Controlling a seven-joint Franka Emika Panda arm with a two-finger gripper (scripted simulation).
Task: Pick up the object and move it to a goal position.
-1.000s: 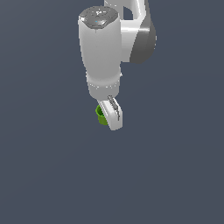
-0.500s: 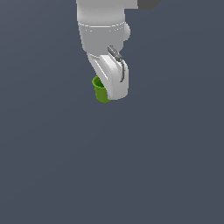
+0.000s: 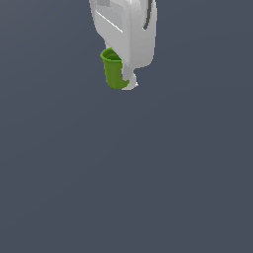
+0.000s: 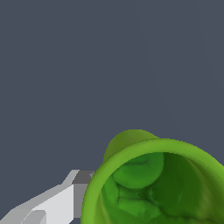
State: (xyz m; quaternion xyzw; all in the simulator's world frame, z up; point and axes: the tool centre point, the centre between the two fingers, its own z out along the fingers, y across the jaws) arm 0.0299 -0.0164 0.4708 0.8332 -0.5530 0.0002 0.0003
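Flat, even simulator lighting; no cast shadows or glare; renders soft, slightly pixelated.

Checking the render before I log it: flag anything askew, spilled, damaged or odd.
Nothing looks spilled or damaged. The small bright green hollow cup sits upright against the white pincer, off to the exterior view's left of it rather than centred. The wrist view shows one finger pressed to its outer wall.

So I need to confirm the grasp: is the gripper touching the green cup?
Touching. In the wrist view a white finger presses flush against the green cup wall with no gap; the exterior view shows the gripper against the cup's side.
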